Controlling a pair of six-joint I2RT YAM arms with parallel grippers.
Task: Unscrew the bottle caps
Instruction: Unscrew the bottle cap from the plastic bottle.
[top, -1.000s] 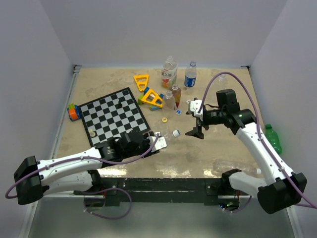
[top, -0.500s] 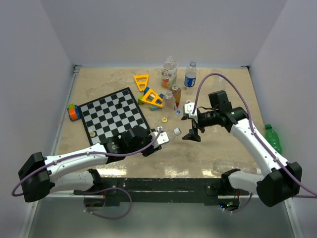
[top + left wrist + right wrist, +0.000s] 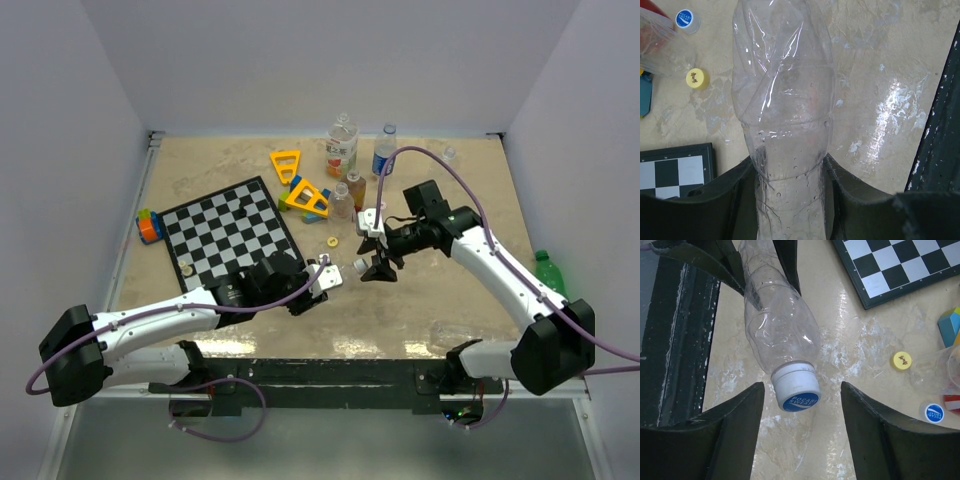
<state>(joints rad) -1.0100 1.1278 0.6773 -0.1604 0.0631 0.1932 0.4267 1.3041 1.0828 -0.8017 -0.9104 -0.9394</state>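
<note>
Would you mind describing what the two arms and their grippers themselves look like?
The left arm and right arm share one build: white tubular links with chunky black housings at the joints. A thin purple cable loops loosely along each. The left gripper and right gripper are black with small white parts and have broad, dark, tapering fingers. No markings are legible.

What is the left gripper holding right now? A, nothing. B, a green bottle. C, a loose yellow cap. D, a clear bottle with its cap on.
D: the left gripper clamps the clear bottle, and the white cap sits on its neck.
</note>
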